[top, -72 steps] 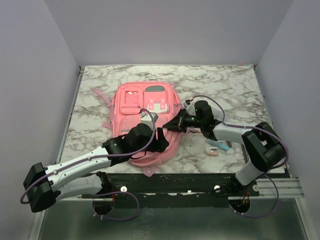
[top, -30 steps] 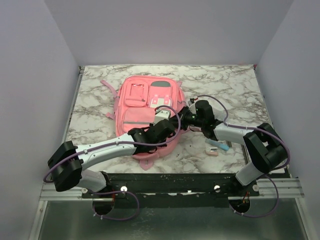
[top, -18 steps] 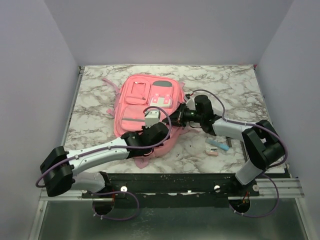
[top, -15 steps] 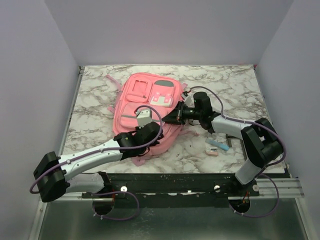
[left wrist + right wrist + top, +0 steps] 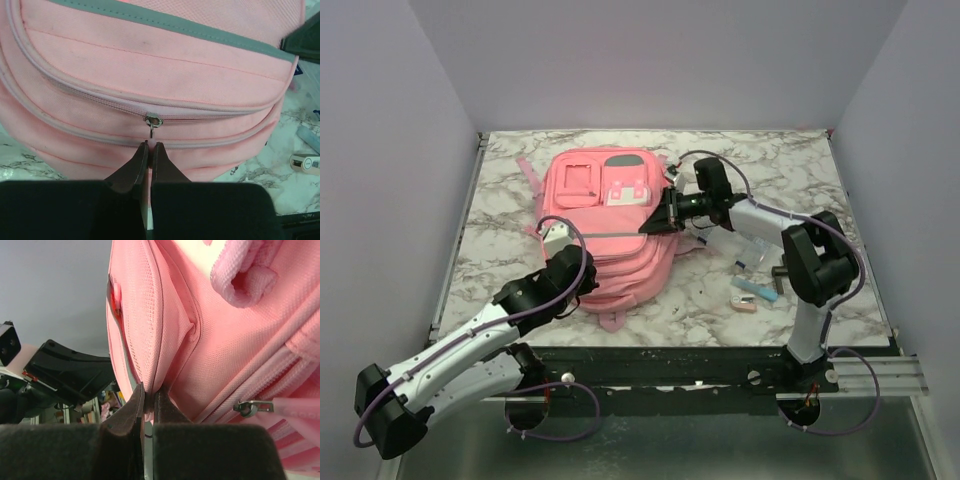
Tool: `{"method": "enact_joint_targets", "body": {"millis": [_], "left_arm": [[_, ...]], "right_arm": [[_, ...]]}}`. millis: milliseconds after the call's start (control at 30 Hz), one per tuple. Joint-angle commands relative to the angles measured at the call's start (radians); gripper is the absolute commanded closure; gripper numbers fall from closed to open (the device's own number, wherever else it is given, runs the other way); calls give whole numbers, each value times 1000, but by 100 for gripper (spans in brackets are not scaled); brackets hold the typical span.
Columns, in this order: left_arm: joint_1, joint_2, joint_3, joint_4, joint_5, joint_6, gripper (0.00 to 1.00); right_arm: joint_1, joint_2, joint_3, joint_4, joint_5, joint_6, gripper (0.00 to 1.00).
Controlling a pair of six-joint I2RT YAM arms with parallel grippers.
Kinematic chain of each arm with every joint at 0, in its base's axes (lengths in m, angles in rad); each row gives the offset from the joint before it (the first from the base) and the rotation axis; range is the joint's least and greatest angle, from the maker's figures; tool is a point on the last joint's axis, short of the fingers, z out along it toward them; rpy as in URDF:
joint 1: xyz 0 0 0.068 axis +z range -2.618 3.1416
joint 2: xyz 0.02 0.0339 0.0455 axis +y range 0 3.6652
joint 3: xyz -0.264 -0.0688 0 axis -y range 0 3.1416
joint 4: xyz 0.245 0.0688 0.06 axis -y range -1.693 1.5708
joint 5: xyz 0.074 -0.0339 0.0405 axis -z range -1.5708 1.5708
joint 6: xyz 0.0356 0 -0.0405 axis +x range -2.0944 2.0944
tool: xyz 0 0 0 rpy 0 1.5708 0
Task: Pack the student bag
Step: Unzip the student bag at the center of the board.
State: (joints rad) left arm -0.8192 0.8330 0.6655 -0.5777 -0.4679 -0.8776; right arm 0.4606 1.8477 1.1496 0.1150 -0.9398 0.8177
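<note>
Student bag lies flat on marble table, pockets facing up. Left gripper sits at bag's near edge, fingers pressed together just under a zipper pull; can't tell if the pull's tip is pinched. Small pink item and blue item lie right of bag, apart from it. Right gripper is at bag's right side, farther back, fingers nearly together, pinching a fold of pink fabric. Strap sticks out at bag's far left corner.
</note>
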Motion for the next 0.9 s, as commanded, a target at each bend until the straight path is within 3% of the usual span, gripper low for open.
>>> {"method": "enact_joint_targets", "body": {"millis": [0,100,233,367,400,467,667,867], "left_arm": [[-8,-35,-37,11,155,51,100],[-59,11,-42,102,221,30,100],[-69,98,-45,250,317,-9,100],[-67,156,-12,294,319,1,100],[-68,161,-4,295,323,10,100],[-67,164,1,302,328,30,100],[-60,161,-7,300,347,49,100],[-60,149,-1,298,359,84,100]], "right_arm": [[19,135,230,-145,-6,-155,100],[36,200,313,-188,56,-157,98],[36,171,326,-282,268,-213,68],[36,31,203,-316,400,-273,36],[36,-1,173,-326,426,-270,33],[36,-79,84,-281,423,-219,30],[70,-252,-255,152,326,154,29],[147,-198,-296,334,338,380,31]]}}
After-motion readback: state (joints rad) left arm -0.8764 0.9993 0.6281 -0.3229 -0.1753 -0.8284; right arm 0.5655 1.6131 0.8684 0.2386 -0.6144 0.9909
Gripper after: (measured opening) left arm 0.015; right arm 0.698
